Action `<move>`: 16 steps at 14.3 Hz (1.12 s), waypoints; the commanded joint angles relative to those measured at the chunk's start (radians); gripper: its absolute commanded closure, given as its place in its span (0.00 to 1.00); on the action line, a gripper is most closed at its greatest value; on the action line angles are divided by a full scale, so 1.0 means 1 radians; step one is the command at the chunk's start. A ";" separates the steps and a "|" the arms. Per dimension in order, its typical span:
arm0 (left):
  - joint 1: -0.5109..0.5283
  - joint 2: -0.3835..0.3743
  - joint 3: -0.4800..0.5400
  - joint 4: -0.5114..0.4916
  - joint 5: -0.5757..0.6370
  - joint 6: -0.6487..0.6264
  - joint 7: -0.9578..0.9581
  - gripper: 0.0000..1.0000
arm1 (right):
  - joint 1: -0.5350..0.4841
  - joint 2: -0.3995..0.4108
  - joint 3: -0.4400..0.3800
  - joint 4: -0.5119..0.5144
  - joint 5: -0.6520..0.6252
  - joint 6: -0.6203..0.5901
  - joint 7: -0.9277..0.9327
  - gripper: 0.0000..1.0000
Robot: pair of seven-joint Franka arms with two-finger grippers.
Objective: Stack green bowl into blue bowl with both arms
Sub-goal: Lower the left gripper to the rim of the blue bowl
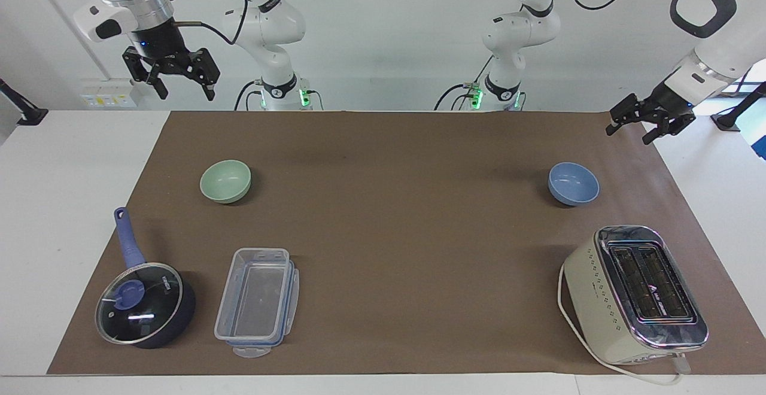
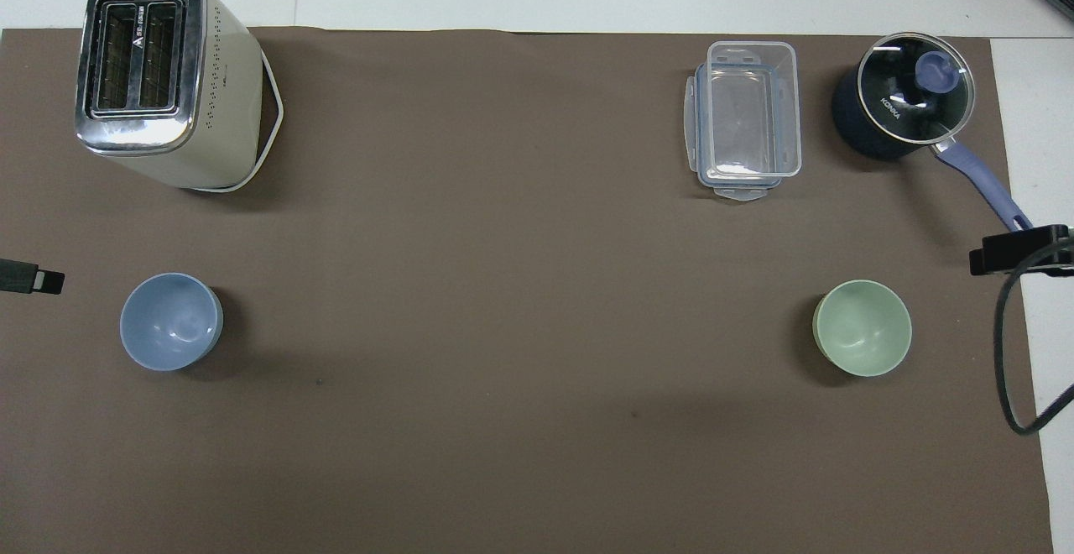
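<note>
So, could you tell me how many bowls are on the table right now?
2. The green bowl sits toward the right arm's end of the table, the blue bowl toward the left arm's end; none looks hidden.
</note>
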 commanded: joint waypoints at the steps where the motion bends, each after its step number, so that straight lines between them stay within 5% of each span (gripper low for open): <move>1: 0.018 -0.027 -0.010 -0.081 -0.023 0.079 0.041 0.00 | -0.011 -0.013 0.005 -0.008 0.007 0.000 -0.024 0.00; 8: 0.084 0.025 -0.010 -0.209 -0.052 0.244 0.118 0.00 | -0.011 -0.012 0.005 -0.008 0.007 0.000 -0.024 0.00; 16: 0.096 0.134 -0.010 -0.259 -0.072 0.373 0.149 0.12 | -0.011 -0.013 0.005 -0.008 0.007 0.000 -0.024 0.00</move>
